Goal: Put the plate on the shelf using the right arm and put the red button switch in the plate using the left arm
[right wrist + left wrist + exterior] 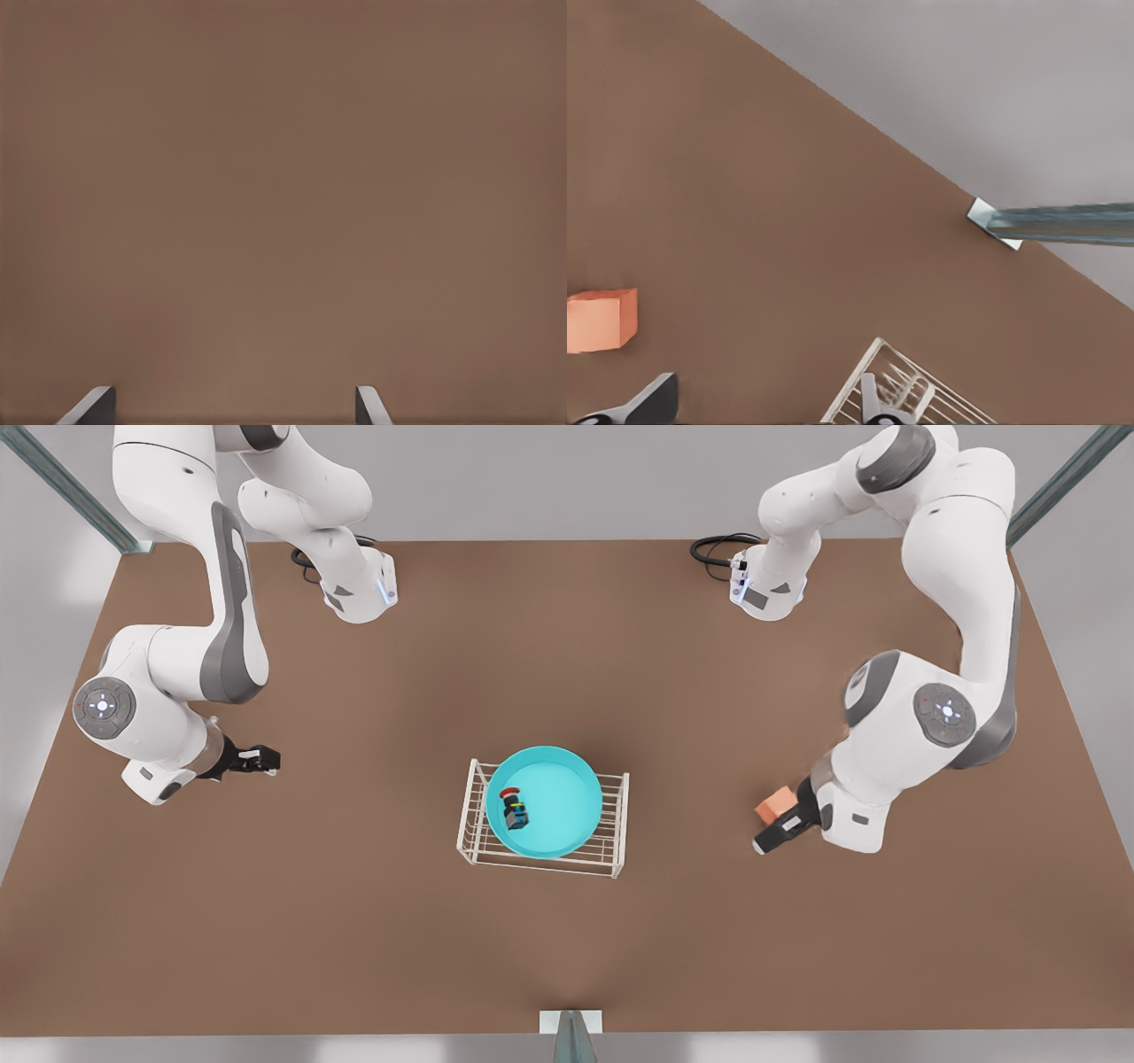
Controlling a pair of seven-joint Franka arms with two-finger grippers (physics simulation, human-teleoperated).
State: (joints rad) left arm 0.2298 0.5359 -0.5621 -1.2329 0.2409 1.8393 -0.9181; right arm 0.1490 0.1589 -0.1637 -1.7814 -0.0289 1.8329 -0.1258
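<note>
One round turquoise plate [554, 797] tops thin-barred white wire shelf [611, 828].

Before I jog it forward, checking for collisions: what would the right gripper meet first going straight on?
Probably just the bare table; the open right gripper has nothing else ahead, though depth is unclear.

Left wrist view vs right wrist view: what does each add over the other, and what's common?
Left wrist adds: the salmon cube on the table, a corner of the shelf, a metal post at the table edge, and the left pincer open between cube and shelf.
Right wrist adds: the right pincer, open above the table.
Common: the brown table.
</note>
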